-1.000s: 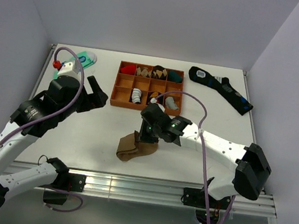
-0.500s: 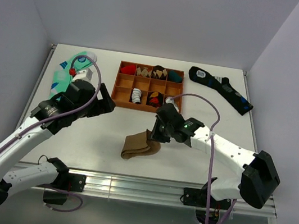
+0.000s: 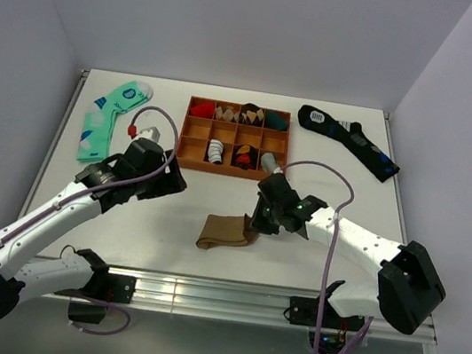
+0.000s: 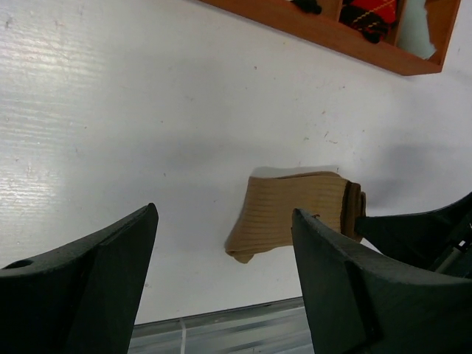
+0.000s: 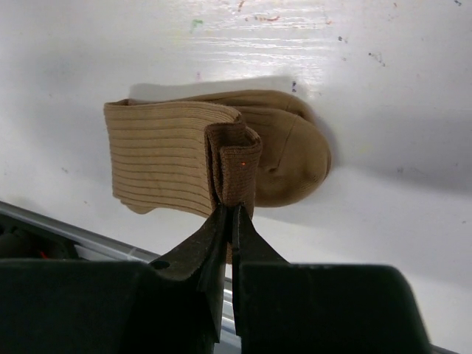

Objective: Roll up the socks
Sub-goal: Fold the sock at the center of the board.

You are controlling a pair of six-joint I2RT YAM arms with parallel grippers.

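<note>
right wrist, socks (image 5: pixel 158 158) pinched by the cuff in right tool (image 5: pixel 230 210)

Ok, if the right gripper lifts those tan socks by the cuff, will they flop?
Probably: the tan socks are soft ribbed knit, lying loosely folded. The right gripper pinches only the darker cuff, so the rest would likely dangle and unfold.

The socks (image 3: pixel 225 232) lie before the tray (image 3: pixel 197 166).
</note>
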